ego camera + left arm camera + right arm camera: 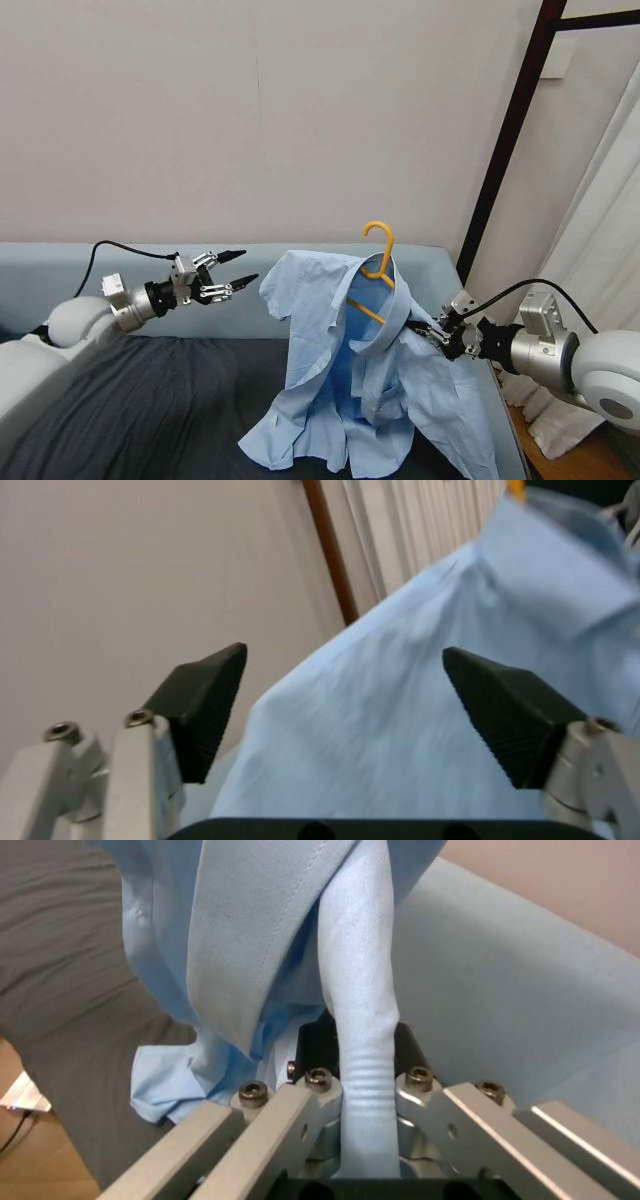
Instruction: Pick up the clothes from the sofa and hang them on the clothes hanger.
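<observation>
My right tool [432, 336] is clenched on the blue shirt [330, 390], draped over the yellow hanger [378, 250] above the sofa [150, 400]; my left tool [243, 267], released, points at its free shoulder just to the right.

Looks like a home, living rm or bedrm. Main clue: a long upholstered sofa w/ pale blue-grey fabric backrest [60, 265] and a dark grey fabric seat cushion [150, 400], standing against a plain off-white painted wall [250, 120]. No machines or shelving, just soft furnishing. On the robot's right, the dark brown metal upright of a rack frame [505, 140] rises past the sofa end, w/ a white pleated curtain [612, 200] just beside it. A bit of light wood surface [585, 462] shows low on that side. Domestic laundry too: a light-blue button-up shirt [330, 400] draped on a yellow plastic hanger [381, 245] over the seat.
</observation>
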You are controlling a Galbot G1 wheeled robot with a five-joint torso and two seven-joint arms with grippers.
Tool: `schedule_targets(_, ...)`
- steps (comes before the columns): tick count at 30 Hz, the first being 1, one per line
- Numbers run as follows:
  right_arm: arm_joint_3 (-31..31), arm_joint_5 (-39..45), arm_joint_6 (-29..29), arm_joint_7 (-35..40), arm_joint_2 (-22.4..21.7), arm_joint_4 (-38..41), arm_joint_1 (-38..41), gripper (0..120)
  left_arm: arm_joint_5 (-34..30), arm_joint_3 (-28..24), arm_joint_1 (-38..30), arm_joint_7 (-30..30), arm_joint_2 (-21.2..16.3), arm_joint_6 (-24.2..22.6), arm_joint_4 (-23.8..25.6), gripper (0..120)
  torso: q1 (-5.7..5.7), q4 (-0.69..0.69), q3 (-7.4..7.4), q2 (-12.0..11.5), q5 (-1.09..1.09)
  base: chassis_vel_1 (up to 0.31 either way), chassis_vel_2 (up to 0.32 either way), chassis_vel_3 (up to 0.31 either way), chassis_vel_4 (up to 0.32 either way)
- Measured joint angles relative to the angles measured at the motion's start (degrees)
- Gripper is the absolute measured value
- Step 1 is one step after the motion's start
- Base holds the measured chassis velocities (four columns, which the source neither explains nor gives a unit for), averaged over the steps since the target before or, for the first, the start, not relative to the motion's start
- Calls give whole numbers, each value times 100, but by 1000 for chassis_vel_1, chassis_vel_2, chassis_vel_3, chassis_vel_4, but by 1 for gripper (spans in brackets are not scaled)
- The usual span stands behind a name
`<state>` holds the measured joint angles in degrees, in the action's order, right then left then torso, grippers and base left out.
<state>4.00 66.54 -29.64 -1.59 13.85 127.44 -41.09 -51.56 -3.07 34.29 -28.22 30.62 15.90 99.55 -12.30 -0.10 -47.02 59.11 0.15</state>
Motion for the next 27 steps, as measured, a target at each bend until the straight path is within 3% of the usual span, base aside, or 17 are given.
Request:
schedule_targets(1,0,0,0,0,0,0,0,2,0,0,0,0,0,0,0,84,0,0,0,0,0,0,0,0,0)
schedule_targets(4,29,105,-35,134,-29,56,15,2,-205,-394,10,752,139,-237,765,96,0,-2,0,0,2,0,0,0,0)
schedule_targets(8,41,128,-62,209,-55,104,-11,2,-277,-750,4,1144,200,-380,1236,100,0,0,0,0,2,0,0,0,0)
schedule_targets(16,45,131,-88,266,-56,103,-34,2,-293,-1028,39,1505,208,-440,1460,99,0,1,0,0,1,0,0,0,0)
schedule_targets(23,47,154,-89,276,-64,118,-16,2,-311,-1316,-6,1616,342,-439,1470,84,0,1,0,0,0,0,0,0,0)
schedule_targets(27,56,164,-90,274,-88,158,-21,2,-298,-1537,-99,1678,508,-431,1411,67,0,1,-1,0,0,0,0,0,0)
